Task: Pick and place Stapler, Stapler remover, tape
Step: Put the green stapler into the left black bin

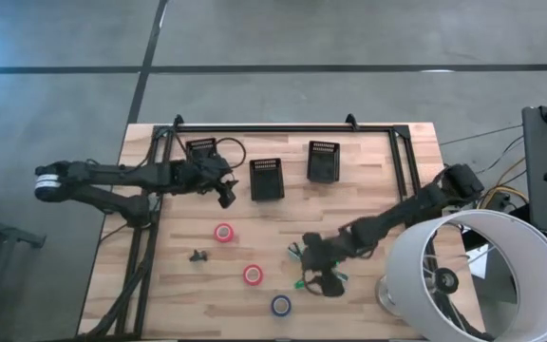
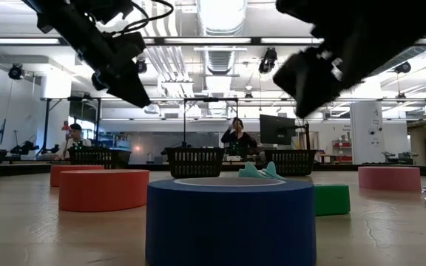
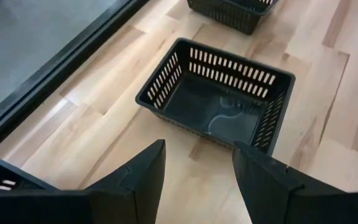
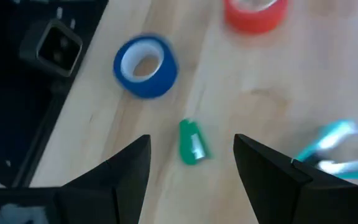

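Note:
Two red tape rolls and a blue tape roll lie flat on the wooden table. A small dark claw-like object lies to their left. My right gripper is open and empty above the table. In its wrist view it hovers over a small green object, beside the blue roll and a teal object. My left gripper is open and empty, in the air just left of the middle basket.
Three black slotted baskets stand in a row at the far side. A black frame rail runs along the far edge and down both sides. A large white round lamp stands at the near right corner.

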Robot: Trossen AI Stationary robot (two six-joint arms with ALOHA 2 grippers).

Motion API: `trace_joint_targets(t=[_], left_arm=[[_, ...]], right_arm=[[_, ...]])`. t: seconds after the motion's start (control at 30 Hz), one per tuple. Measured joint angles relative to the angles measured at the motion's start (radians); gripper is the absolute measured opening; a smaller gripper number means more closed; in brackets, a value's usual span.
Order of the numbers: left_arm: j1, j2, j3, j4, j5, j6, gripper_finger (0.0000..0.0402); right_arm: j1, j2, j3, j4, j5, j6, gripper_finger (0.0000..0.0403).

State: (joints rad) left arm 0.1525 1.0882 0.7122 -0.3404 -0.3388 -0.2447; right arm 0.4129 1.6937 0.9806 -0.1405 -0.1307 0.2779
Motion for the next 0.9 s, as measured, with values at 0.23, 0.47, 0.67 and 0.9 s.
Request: trace_joint_targets(t=[0.23, 0.47, 0.67, 0.9], left_arm=[[-0.005, 0.045, 0.000, 0.027, 0.003, -0.016, 0.0191], [-0.005, 0.086, 0.000, 0.036, 0.006, -0.020, 0.0190], [-0.005, 0.111, 0.000, 0.042, 0.006, -0.019, 0.0190], [-0.005, 0.109, 0.000, 0.051, 0.009, -0.019, 0.0190]], right_arm=[[0.049, 0.133, 0.018, 0.021, 0.003, 0.011, 0.0224], [0.052, 0.204, 0.048, 0.020, 0.071, -0.002, 0.0224], [0.052, 0.199, 0.052, 0.021, 0.145, -0.026, 0.0224], [0.054, 0.222, 0.047, 0.103, 0.157, -0.061, 0.0224]])
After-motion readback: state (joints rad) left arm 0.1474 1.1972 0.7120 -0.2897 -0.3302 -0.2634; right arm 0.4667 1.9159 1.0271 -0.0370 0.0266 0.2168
